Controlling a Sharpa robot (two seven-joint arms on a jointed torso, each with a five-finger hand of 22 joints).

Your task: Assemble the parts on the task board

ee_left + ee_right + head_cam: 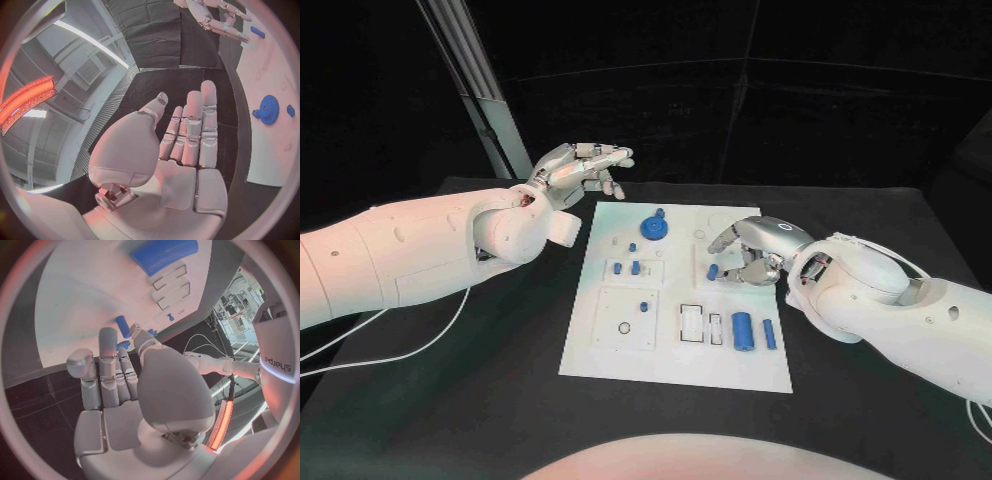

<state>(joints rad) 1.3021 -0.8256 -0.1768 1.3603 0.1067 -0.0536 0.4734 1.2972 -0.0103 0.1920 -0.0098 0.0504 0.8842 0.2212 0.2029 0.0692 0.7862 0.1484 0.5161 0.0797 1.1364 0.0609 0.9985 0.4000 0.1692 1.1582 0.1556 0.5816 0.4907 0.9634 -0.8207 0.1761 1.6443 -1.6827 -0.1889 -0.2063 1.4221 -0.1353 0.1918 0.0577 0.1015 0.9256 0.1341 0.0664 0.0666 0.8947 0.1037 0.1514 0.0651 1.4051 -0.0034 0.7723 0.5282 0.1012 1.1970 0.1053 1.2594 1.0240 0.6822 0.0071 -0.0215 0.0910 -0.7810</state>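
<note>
Overhead, the black worktop (473,400) carries the white board (678,362) under dark curtains, the left hand (578,165) spread beside it and the right hand (750,254) reaching for a blue peg (714,271).

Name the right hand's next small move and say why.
Probably a short closing of the fingers to grasp the blue part on the task board. The right hand reaches for that part with its fingertips just above the board's right side, while the left hand hovers open off the far left corner.
</note>
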